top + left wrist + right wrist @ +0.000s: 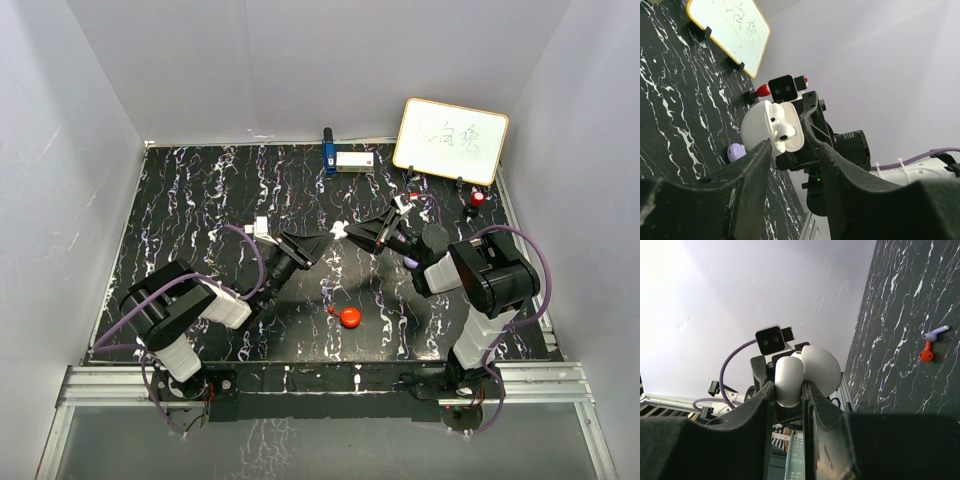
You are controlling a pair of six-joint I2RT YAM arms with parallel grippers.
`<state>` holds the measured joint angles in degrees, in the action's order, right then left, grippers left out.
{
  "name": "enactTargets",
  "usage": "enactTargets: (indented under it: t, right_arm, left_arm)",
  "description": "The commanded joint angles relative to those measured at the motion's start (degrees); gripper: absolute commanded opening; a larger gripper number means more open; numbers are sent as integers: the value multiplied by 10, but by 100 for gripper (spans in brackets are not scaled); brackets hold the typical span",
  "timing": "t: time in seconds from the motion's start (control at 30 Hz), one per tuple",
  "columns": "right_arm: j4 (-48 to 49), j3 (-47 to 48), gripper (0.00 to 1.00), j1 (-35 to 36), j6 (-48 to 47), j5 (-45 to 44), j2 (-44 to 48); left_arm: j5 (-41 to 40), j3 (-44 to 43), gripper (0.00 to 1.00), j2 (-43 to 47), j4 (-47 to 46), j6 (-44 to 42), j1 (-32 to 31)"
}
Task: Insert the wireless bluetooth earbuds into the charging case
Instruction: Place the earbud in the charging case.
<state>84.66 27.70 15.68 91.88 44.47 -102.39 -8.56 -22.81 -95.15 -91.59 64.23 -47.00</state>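
A white charging case is held open above the table's middle by my right gripper, which is shut on its base; the round lid stands beside it. In the left wrist view the open case shows two white earbuds seated inside. My left gripper is open and empty, its fingertips just short of the case. A tiny red piece lies on the table beside a round red pod.
A purple pod lies on the table under the right arm. A whiteboard stands at the back right, with a red item below it. A blue and white box sits at the back. A small red and purple piece lies on the table.
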Motion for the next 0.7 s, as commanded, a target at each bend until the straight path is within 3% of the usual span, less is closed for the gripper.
enactTargets:
  t: [0.0,0.4,0.6,0.67]
  right_arm:
    - [193,23,0,-1,5,-12,-3]
    - [193,18,0,-6,3,-8,0]
    - [193,0,0,-9,-11,16,5]
    - [194,-2,0,-8,-13,18,8]
  left_arm:
    - [2,6,42,9,-95,6,-2]
    - [-24,35,43,49,-81,-7,-4]
    - [-44,16,61,221,251,-65,12]
    - [-38,10,67,245,296,-92,13]
